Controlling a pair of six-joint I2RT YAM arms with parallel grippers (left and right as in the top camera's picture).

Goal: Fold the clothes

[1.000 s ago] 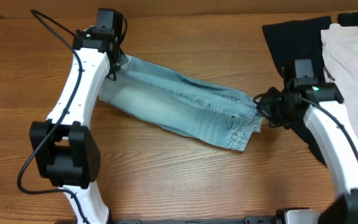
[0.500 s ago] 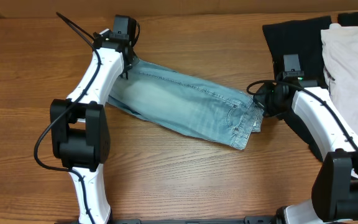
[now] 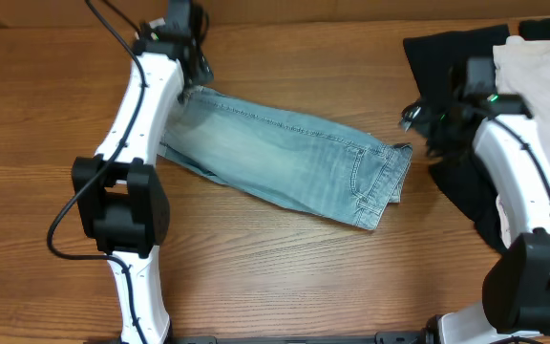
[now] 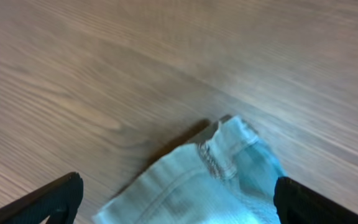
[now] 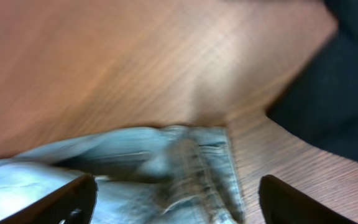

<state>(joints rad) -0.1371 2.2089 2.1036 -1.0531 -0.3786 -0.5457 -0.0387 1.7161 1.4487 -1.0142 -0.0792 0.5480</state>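
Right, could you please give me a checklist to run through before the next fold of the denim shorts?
1. Left gripper open, holding nothing: ok.
2. Right gripper open, holding nothing: ok.
3. Denim shorts lying wholly on the table, nothing over an edge: ok.
4. Shorts apart from the black garment, with bare wood between them: ok.
5. Cream garment off the shorts: ok.
6. Layers lined up at the pocket end: cannot tell.
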